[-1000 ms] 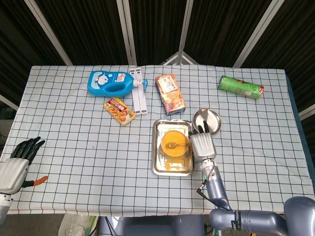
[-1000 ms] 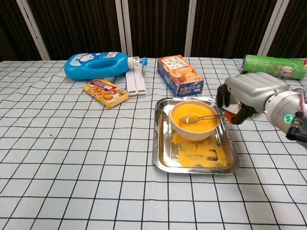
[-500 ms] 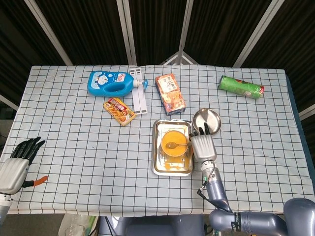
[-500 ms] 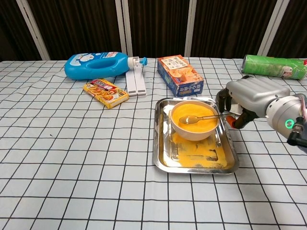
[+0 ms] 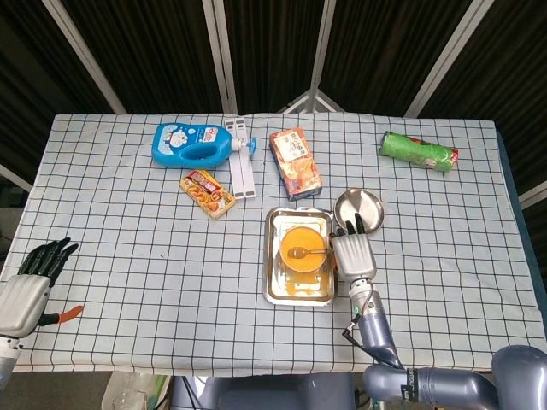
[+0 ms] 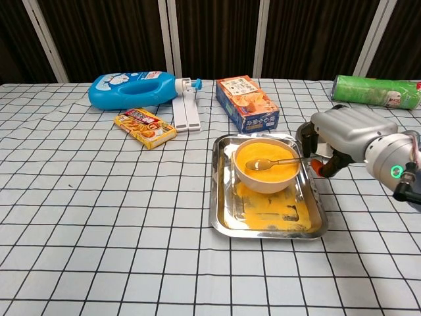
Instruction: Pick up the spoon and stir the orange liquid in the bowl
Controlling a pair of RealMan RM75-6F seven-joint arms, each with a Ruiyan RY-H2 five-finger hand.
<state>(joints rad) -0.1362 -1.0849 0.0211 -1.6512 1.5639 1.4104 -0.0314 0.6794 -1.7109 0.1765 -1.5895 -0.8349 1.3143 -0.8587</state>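
Metal tray (image 6: 220, 217) rim rings the bowl (image 6: 266, 176); steel dish (image 5: 360, 206) seemingly just beside.

Blue bottle (image 6: 135, 89): cartoon picture, wording too small to read.
Orange box (image 6: 247, 102): print illegible.
Yellow packet (image 6: 145, 126): illegible.
Green can (image 6: 375, 91): illegible.

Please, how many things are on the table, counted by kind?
Boxes: 2, snack box, small packet box
Bottles: 1
Cans: 1
Trays: 1
Bowls: 1
Spoons: 1
Metal dishes: 1
White clips: 1
Total: 9
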